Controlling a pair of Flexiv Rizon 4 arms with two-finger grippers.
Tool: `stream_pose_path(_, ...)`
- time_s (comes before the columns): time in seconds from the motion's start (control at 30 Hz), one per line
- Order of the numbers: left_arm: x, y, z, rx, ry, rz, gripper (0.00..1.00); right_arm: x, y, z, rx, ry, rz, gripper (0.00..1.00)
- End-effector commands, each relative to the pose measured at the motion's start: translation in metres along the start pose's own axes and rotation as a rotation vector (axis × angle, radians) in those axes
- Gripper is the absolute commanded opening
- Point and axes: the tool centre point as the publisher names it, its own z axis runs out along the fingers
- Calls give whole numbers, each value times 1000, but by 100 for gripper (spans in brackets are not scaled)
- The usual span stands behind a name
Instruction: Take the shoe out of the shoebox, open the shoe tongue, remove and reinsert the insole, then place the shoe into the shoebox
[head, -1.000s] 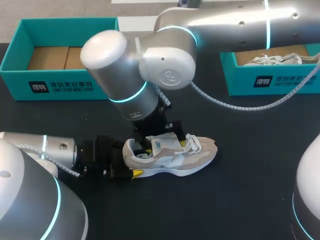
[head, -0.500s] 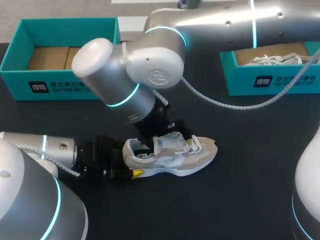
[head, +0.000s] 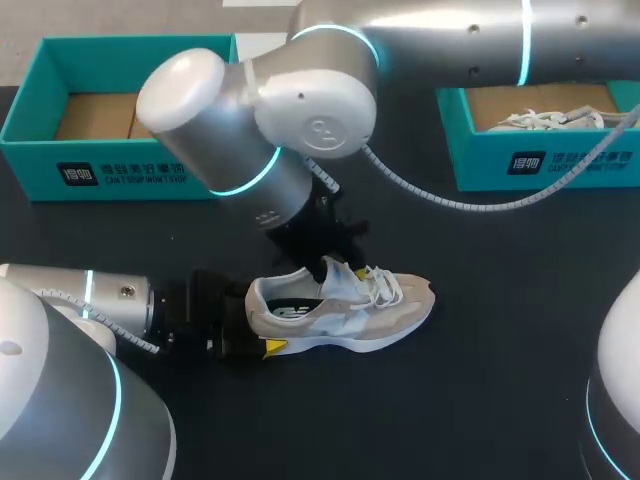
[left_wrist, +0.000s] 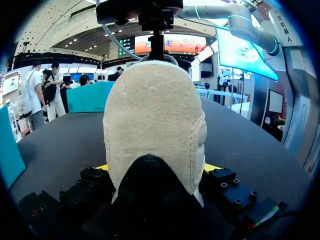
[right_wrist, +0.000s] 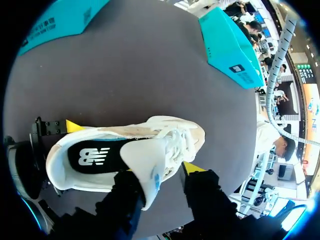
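Currently: shoe (head: 345, 312) out on the dark worktop (head: 500, 350), heel clamped, tongue up.
On my screens the shoe lies on its sole between the two teal shoeboxes, well apart from both, toe toward my right. My left hand (left_wrist: 156, 170) comes in low along the worktop and holds the heel, a yellow tip pressed to each side. My right hand (right_wrist: 162, 172) hangs over the middle of the shoe, partly closed. The tongue (right_wrist: 145, 162) stands upright between its fingers, against one, while the other, yellow-tipped finger (right_wrist: 192, 167) sits clear of it beside the laces (head: 380, 285). A black insole (right_wrist: 95, 155) lies flat inside the shoe. The left shoebox (head: 30, 100) shows its cardboard floor, and the right shoebox (head: 455, 140) holds another pale shoe (head: 540, 120).
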Motion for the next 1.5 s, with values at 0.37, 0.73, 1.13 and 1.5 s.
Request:
stream_pose_path(0.37,0,0,-1,-1,-1,0,0,-53,11,12,-38,327,199,0)
stream_pose_path(0.73,0,0,-1,-1,-1,0,0,-72,22,42,-54,300,237,0)
stream_pose_path(1.13,0,0,-1,-1,-1,0,0,-64,16,99,-74,263,288,31)
stream_pose_path(1.5,0,0,-1,-1,-1,0,0,-76,16,101,-52,253,315,83)
